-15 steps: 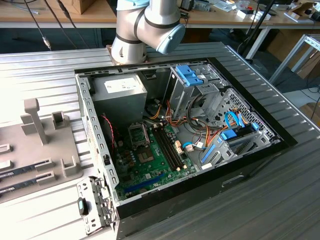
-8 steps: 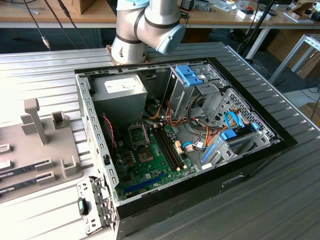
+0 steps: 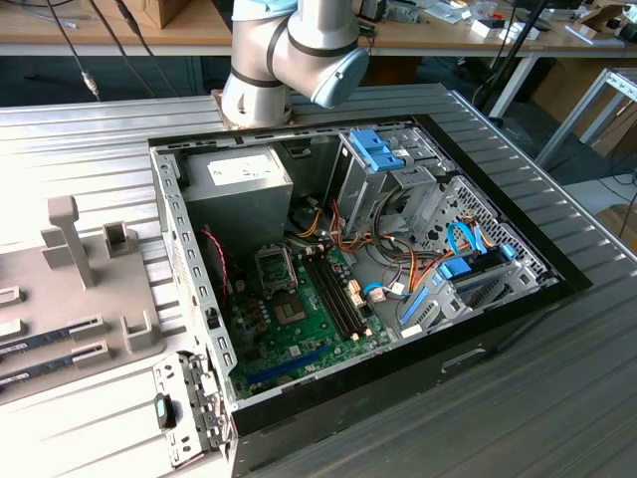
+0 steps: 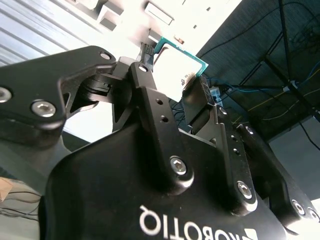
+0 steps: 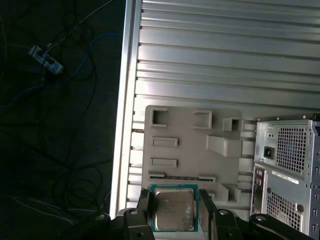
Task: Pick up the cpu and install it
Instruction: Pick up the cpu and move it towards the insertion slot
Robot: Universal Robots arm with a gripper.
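Note:
The cpu (image 5: 173,209) is a small flat square chip with a silvery metal top and a green rim. It is clamped by two opposite edges between the black fingers of my gripper (image 5: 173,201), which is shut on it. In the second wrist view the cpu (image 4: 176,66) shows brightly lit between the two fingers (image 4: 196,97). It hangs in the air above the grey fixture plate (image 5: 185,150). In the exterior view the silvery metal socket frame (image 3: 277,267) sits on the green motherboard (image 3: 299,329) inside the open computer case (image 3: 498,329).
The arm's upper joints (image 3: 289,50) stand behind the case. A grey power supply box (image 3: 239,184), drive cages (image 3: 398,169) and cable bundles (image 3: 398,269) crowd the case. The case's rear panel (image 5: 290,170) lies beside the fixture plate. Past the ribbed table edge (image 5: 122,125), cables lie on the dark floor.

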